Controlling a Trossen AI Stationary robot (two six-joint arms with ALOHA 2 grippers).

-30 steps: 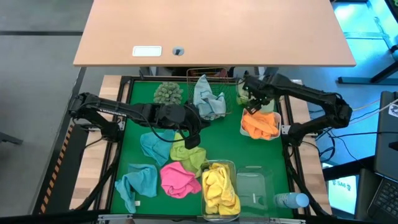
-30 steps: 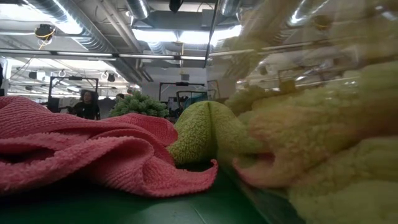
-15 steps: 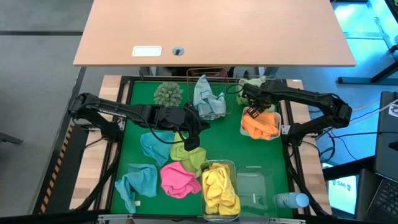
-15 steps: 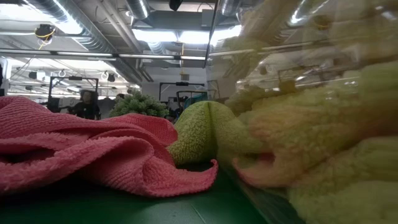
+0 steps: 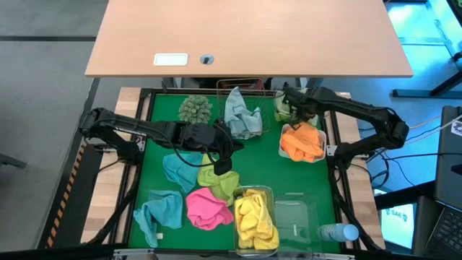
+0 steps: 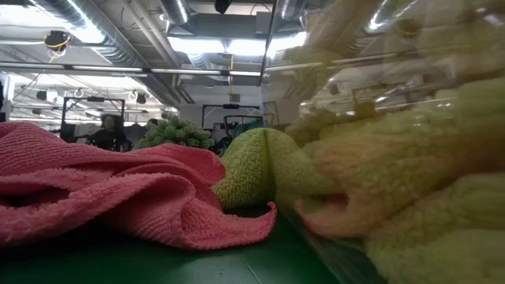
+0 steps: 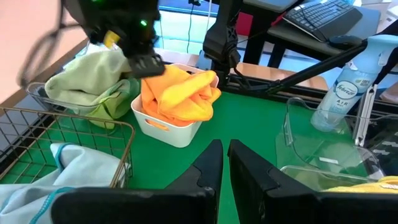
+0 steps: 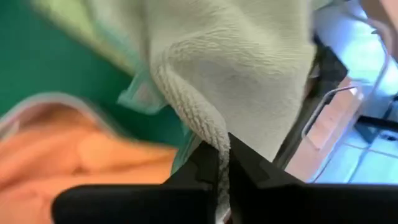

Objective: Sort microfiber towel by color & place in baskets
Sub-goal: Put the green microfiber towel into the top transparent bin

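While both arms' fingers (image 7: pixel 219 163) sit narrow | teal towels (image 5: pixel 182 170): 2 | pink towel (image 5: pixel 204 206): 1

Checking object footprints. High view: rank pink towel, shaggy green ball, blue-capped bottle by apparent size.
1. pink towel, the largest patch.
2. shaggy green ball, clearly smaller than the towel.
3. blue-capped bottle, the smallest, though it stands upright at the table's edge, so not far behind the ball.
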